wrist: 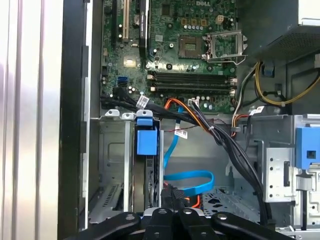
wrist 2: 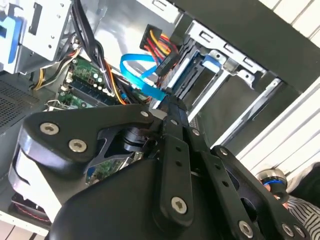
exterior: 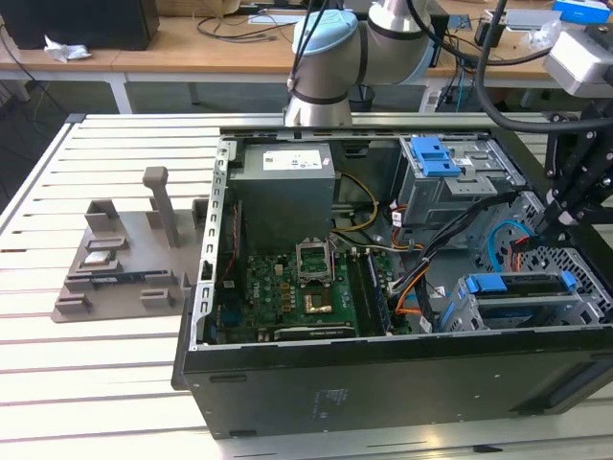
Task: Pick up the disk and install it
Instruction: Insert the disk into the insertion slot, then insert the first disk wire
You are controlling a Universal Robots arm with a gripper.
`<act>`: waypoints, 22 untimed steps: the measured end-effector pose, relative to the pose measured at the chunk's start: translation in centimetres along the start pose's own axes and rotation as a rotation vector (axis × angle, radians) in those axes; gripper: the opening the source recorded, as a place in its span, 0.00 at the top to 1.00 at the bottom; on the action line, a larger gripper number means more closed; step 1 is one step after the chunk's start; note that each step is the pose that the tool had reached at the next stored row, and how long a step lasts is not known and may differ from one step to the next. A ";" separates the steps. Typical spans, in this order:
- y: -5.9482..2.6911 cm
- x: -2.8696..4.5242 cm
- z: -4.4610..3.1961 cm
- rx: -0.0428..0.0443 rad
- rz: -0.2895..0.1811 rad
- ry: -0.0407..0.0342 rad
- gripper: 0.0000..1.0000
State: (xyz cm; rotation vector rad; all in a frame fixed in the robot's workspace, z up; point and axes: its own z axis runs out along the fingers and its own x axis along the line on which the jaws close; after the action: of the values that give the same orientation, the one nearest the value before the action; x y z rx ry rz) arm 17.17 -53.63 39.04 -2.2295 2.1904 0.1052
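Note:
The disk (exterior: 518,285) sits on edge in the metal drive cage (exterior: 498,311) at the case's front corner, on the exterior view's right. Blue rails cap both its ends. The first wrist view shows it as a dark slab (wrist: 151,180) below its blue tab (wrist: 146,141). My gripper (exterior: 546,225) hangs just beside the cage, over the blue data cable (wrist: 190,176). Its black fingers (wrist: 167,197) are pressed together, shut on the blue data cable. In the second wrist view the gripper (wrist 2: 169,102) points toward the cage (wrist 2: 225,62).
The open computer case (exterior: 383,383) lies on a slatted white table (exterior: 96,364). A grey power supply box (exterior: 285,196) and the motherboard (exterior: 287,297) fill the middle. Black and orange cable bundles (exterior: 450,240) cross toward an upper bay with a blue latch (exterior: 433,153). A grey fixture (exterior: 124,259) stands outside the case.

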 end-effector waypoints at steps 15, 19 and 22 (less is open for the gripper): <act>-0.23 1.77 -0.05 -0.0026 0.001 -0.0002 0.89; -0.23 1.81 -0.05 -0.0026 0.001 -0.0002 0.89; -0.23 1.84 -0.05 -0.0025 0.001 -0.0003 0.89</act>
State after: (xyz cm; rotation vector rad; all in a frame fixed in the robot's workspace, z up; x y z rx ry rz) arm 17.43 -55.46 38.97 -2.2292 2.1930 0.1084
